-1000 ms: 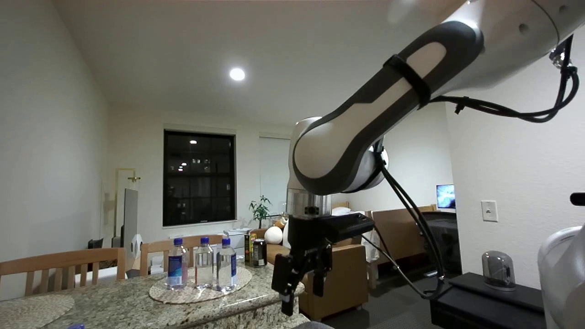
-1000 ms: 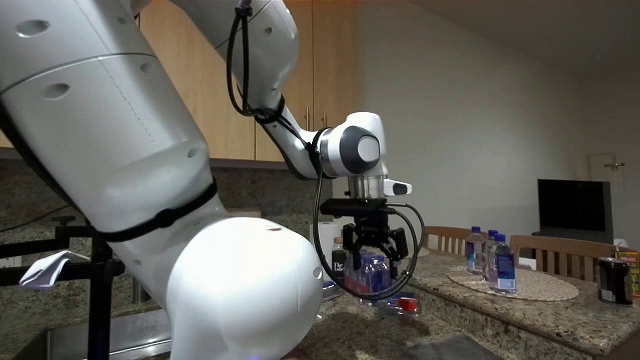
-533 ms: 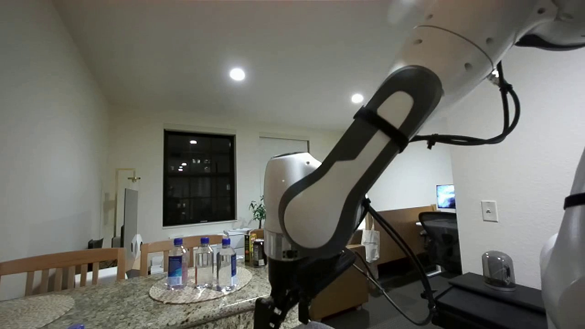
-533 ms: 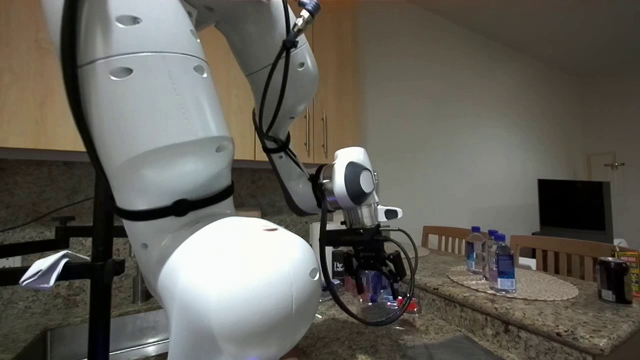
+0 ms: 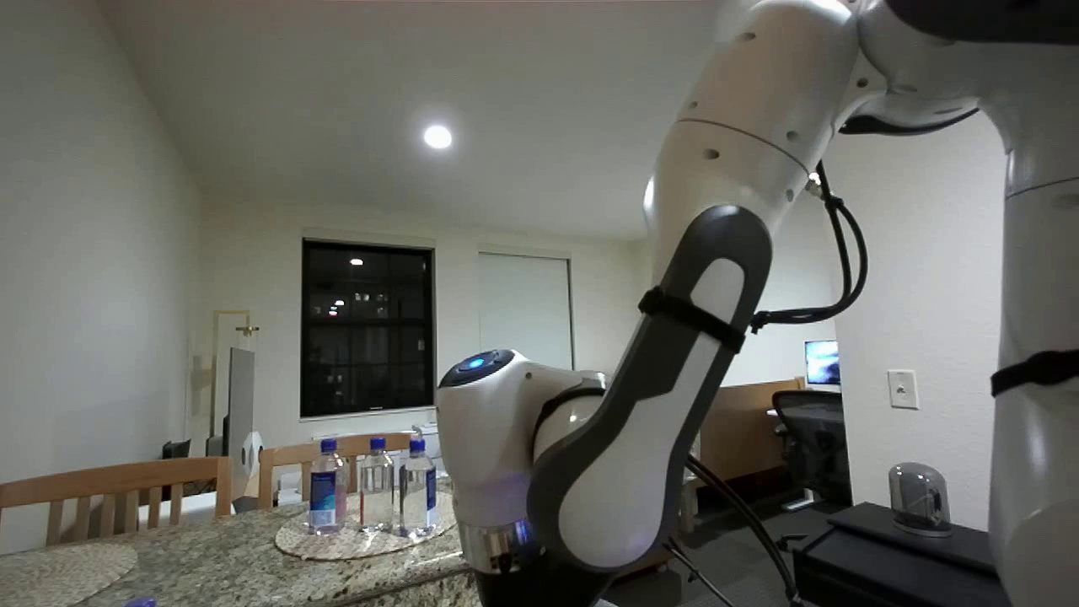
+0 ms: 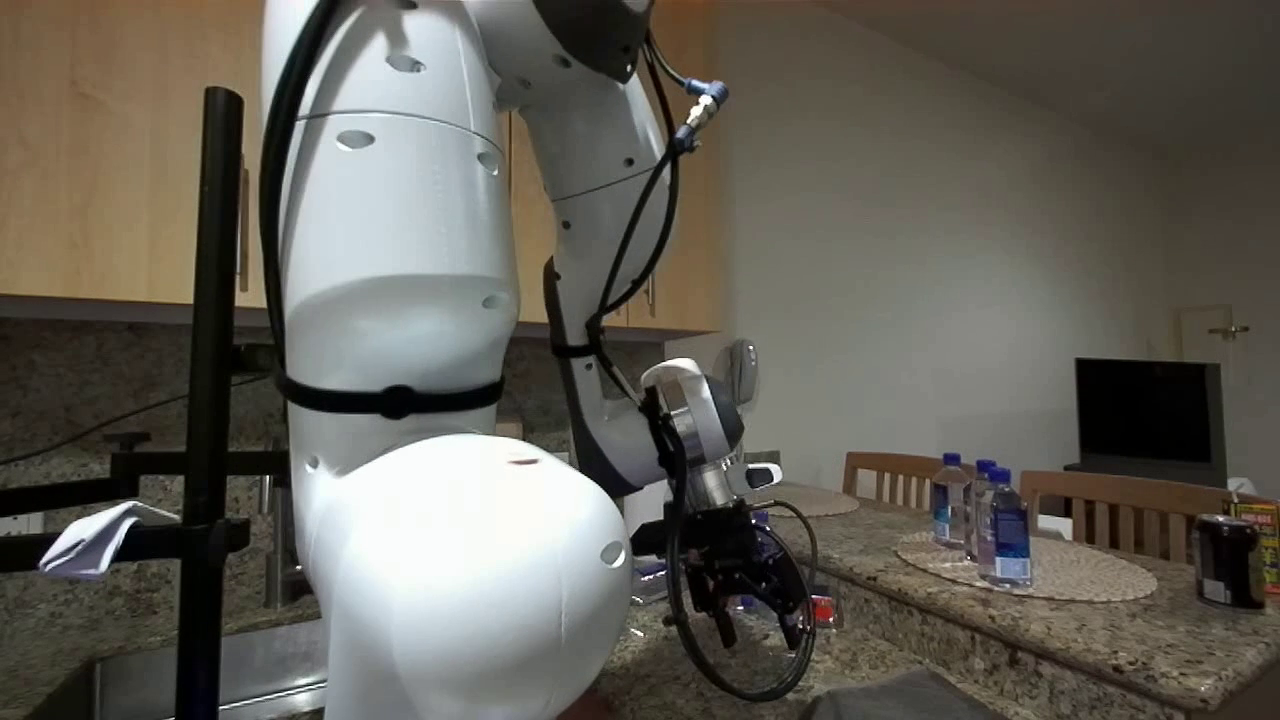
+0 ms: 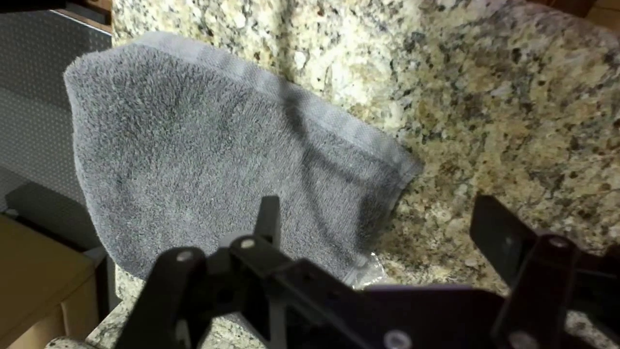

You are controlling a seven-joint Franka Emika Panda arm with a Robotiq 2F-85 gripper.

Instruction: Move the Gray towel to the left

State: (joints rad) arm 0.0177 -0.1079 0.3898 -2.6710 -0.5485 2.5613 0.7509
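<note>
A gray towel [image 7: 184, 145] lies on the granite counter in the wrist view, its left part reaching the counter's edge. Its gray surface also shows at the bottom of an exterior view [image 6: 905, 698]. My gripper [image 7: 375, 208] is open with nothing between its fingers. In the wrist view the left finger [image 7: 269, 218] stands over the towel and the right finger [image 7: 499, 232] over bare granite. In an exterior view the gripper [image 6: 762, 642] hangs tilted above the counter, left of the towel. In the remaining exterior view the gripper is below the frame.
A raised granite ledge bears bottles [image 6: 1010, 540] on a woven mat [image 6: 1090, 580] and a black can [image 6: 1228, 560]. A red-capped item [image 6: 822, 610] lies behind the gripper. Clear plastic [image 7: 370, 271] shows by the towel's edge. A cable [image 6: 735, 695] loops below the gripper.
The arm has come down and the gripper has lowered toward the counter and tilted. In an exterior view it has dropped out of the frame. The towel shows no clear movement.
</note>
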